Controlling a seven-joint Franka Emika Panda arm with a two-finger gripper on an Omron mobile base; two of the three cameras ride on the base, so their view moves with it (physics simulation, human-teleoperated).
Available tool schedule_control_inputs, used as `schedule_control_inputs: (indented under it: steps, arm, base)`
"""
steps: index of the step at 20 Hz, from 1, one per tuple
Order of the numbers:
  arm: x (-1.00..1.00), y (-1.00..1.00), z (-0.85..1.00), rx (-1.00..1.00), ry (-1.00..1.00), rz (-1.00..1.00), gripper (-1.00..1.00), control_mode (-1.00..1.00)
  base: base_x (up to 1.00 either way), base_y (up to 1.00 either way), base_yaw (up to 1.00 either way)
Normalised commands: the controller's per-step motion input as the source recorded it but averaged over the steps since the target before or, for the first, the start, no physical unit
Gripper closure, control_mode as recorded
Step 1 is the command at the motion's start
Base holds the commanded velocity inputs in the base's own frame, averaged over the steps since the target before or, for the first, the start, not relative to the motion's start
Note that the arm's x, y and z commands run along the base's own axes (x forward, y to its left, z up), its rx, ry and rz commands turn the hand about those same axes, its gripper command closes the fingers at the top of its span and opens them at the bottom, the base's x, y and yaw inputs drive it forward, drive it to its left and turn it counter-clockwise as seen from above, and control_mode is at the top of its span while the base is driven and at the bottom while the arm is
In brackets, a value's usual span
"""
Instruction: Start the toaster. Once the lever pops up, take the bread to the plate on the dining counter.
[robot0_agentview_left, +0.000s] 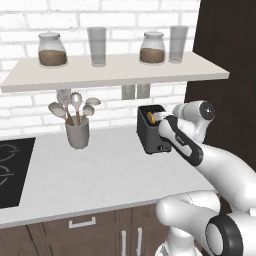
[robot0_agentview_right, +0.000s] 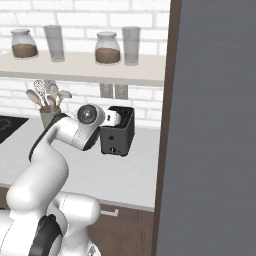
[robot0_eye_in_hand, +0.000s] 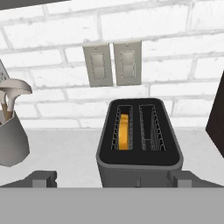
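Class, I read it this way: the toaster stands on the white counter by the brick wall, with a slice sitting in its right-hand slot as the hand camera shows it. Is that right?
Not quite. The toaster does stand on the white counter by the brick wall, but the hand view shows the bread in its left-hand slot; the right-hand slot holds nothing.

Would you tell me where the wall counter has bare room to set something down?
The counter is bare between the utensil holder and the toaster, and across the front to the cooktop. It's crowded at the toaster, near the gripper.
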Motion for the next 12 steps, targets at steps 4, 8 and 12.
schedule_control_inputs:
  steps: [4, 8, 12]
  arm:
    - [0.0, 0.0, 0.0, 0.0, 0.0, 0.0, -1.0, -1.0]
    - [-0.04, 0.0, 0.0, 0.0, -0.01, -0.01, -1.0, -1.0]
    - [-0.09, 0.0, 0.12, 0.01, -0.13, 0.0, -1.0, -1.0]
  base:
    - [0.0, 0.0, 0.0]
    - [0.0, 0.0, 0.0]
    - [0.0, 0.0, 0.0]
